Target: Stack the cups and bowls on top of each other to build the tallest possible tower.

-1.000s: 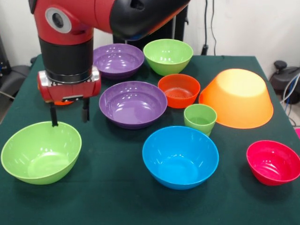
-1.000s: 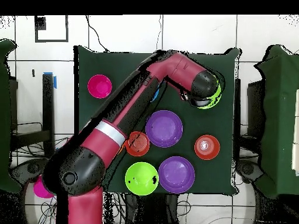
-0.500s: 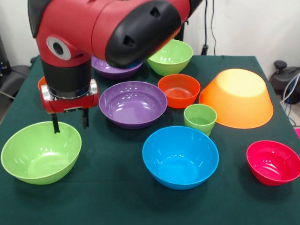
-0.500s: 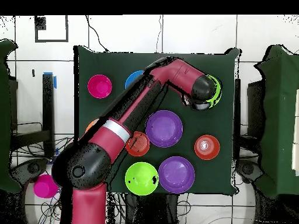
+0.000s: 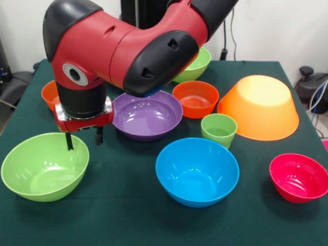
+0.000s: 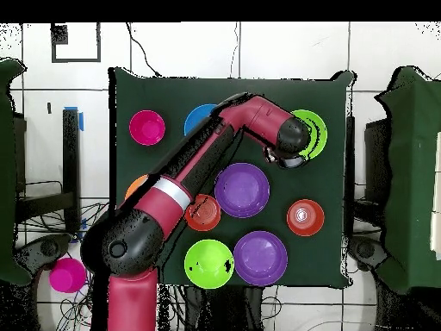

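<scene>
Front view, left to right: light-green bowl [image 5: 45,166] sits upright at near left of the green table [image 5: 118,220]. The gripper [image 5: 83,139] hangs over the bowl's far-right rim, fingers spread fairly wide, holding nothing; left finger [image 5: 68,141] dips just inside or at the rim, right finger [image 5: 99,135] outside it, contact unclear. A small orange-red bowl [image 5: 49,94] peeks out behind the arm [image 5: 128,46] at far left. Purple bowl [image 5: 148,114] mid-table, partly covered by the arm. Another orange-red bowl [image 5: 196,98] just right of it, second green bowl [image 5: 197,62] behind at far side. Blue bowl [image 5: 197,171] near centre, green cup [image 5: 219,130] upright just beyond it. Big orange-yellow bowl [image 5: 260,106] upside down at right. Pink-red bowl [image 5: 299,177] near right.
</scene>
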